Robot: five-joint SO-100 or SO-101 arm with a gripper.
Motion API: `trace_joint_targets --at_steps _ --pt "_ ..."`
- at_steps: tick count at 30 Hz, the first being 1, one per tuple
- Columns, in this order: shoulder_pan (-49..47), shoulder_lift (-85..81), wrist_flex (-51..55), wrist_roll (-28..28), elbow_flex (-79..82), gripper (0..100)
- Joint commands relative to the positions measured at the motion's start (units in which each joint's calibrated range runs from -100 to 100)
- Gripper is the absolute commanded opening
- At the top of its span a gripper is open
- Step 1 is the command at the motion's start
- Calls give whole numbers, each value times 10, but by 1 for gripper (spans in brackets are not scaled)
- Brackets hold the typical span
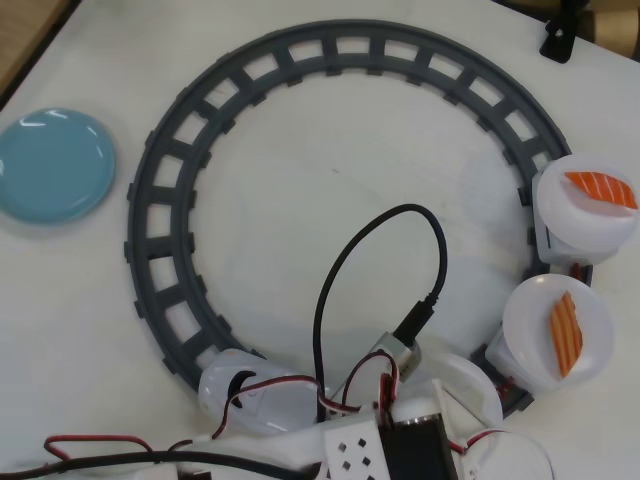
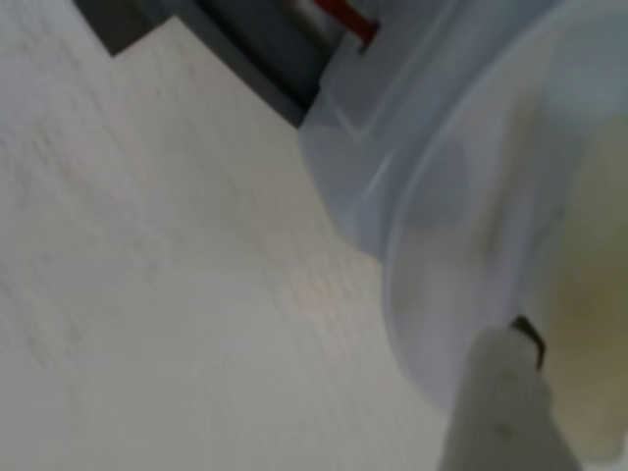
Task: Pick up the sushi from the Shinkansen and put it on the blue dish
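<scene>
Below, the arm (image 1: 380,440) covers the train (image 1: 250,385) on the track (image 1: 170,200); the blue dish (image 1: 52,165) lies well apart. Whether the claw is open, I cannot tell.

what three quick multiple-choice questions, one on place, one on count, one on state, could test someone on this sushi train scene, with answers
1. In the overhead view, where is the blue dish?
A. at the left edge, outside the track
B. inside the track ring
C. on a train car

2. How many white plates carrying orange-topped sushi show in the overhead view?
A. none
B. two
C. four

3. What is on the blue dish?
A. a sushi piece
B. nothing
C. the black cable

Answers:
1 A, it lies left of the grey track, clear of it.
2 B, one plate and a second plate at the right of the ring.
3 B, its surface is bare.
</scene>
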Motion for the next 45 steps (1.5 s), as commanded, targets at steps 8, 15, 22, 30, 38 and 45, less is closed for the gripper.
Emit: trace_joint_targets --at_steps 8,15,22,30,38,45 --pt "4 7 5 -5 -20 26" --pt "-1 7 5 -1 25 25" --pt "-5 6 5 -2 53 5" --pt "-22 -29 30 -4 -2 5" --pt "-136 -152 34 -44 30 5" --pt "-326 -241 34 -88 117 5"
